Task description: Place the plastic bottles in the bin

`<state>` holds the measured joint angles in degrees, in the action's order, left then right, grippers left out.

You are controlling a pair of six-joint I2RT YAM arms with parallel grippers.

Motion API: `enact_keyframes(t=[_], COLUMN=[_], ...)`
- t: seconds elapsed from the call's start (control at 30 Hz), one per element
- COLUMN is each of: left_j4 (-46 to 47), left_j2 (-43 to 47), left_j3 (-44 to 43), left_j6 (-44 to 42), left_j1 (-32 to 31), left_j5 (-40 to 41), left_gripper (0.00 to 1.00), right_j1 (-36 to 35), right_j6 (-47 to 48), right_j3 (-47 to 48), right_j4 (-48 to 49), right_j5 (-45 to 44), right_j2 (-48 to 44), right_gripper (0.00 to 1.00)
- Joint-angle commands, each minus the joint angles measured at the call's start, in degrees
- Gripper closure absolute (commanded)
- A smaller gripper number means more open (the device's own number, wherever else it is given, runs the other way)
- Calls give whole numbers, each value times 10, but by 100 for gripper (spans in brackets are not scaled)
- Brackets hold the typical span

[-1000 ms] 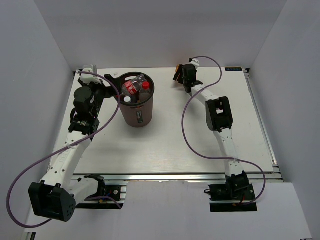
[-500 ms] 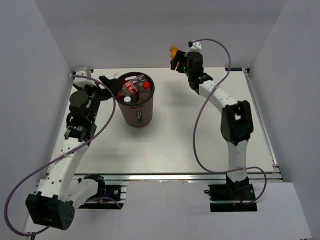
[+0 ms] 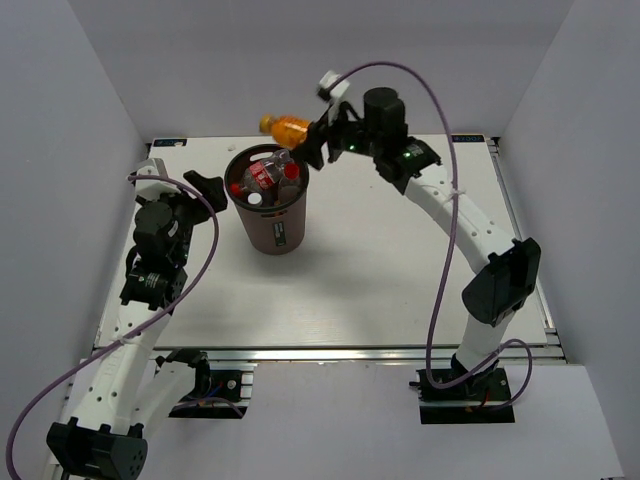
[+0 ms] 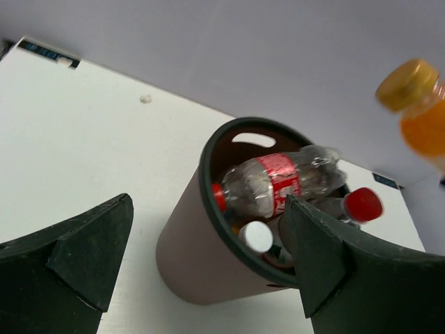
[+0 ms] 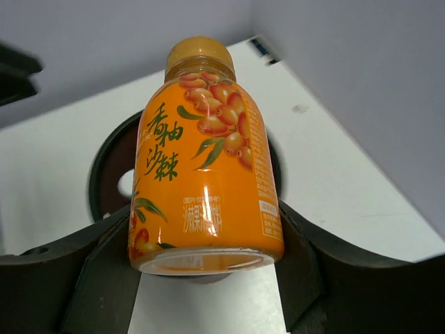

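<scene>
An orange bottle (image 5: 201, 160) is gripped by the right gripper (image 5: 201, 243) and held in the air, apparently just above the bin (image 3: 270, 232). The left gripper (image 4: 206, 212) is spread wide, holding nothing, beside the bin, in which several bottles (image 4: 274, 182) are piled.

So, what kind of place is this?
Probably a lab robot cell: a white table boxed in by plain panels, two arms bolted at its near edge, a bin of bottles.
</scene>
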<state>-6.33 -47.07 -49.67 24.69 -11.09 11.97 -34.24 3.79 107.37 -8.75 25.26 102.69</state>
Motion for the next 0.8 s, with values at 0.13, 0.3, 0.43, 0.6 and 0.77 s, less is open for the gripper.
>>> enact_keyframes(t=[0.13,0.3,0.43,0.6,0.77], left_j4=[-49,-55,-60,-59,-56], left_j2=[17,9,8,15,16], left_j3=[5,7,9,13,16], left_j6=[43,45,45,40,37], left_j1=[-1,-2,-1,-2,-1], left_j5=[90,97,103,106,105], left_gripper=[2,2,2,2,2], right_j1=[-73,-121,-151,-173,-203], right_j6=[120,161,174,230,339], right_j3=[42,57,84,109,107], right_j4=[-156,-183,-190,-200,-175], right_j5=[0,-90,-222,-338,-432], right_j2=[32,51,80,104,106], right_gripper=[71,71,70,66,66])
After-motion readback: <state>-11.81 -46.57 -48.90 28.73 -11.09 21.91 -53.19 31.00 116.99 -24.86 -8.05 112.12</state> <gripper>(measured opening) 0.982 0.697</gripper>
